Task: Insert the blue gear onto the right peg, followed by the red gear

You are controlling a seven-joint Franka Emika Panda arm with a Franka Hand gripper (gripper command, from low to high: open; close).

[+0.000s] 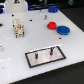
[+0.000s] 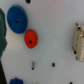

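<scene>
Start at the bottom of the exterior view, nearest you: the grey plate (image 1: 44, 56) with its black rim sits low and centre in the frame on the white counter (image 1: 15, 52), and both dark pins stand bare on it. Neither carries a gear, so you can judge that nothing of the task is done yet. The right peg (image 1: 51, 51) is the pin nearer the exterior view's right; its twin (image 1: 38, 54) stands just to the left of it. Move up the frame and you find a pale blocky fixture (image 1: 18, 27) at the left, well apart from the plate. Farther back, in the upper right, the blue gear (image 1: 63, 30) lies flat on the counter, and the red gear (image 1: 51, 25) sits just beside it toward the upper left, close enough that you cannot tell whether they touch. In the wrist view the same pair shows: the blue gear (image 2: 17, 19) in the upper left of the frame and the red gear (image 2: 31, 38) below and to its right, both untouched and lying free. You cannot see the end effector fingers clearly in either view, so you cannot tell whether they are wide or narrow; certainly nothing appears held. Both steps remain: pick up the blue gear and seat it, then the red.
</scene>
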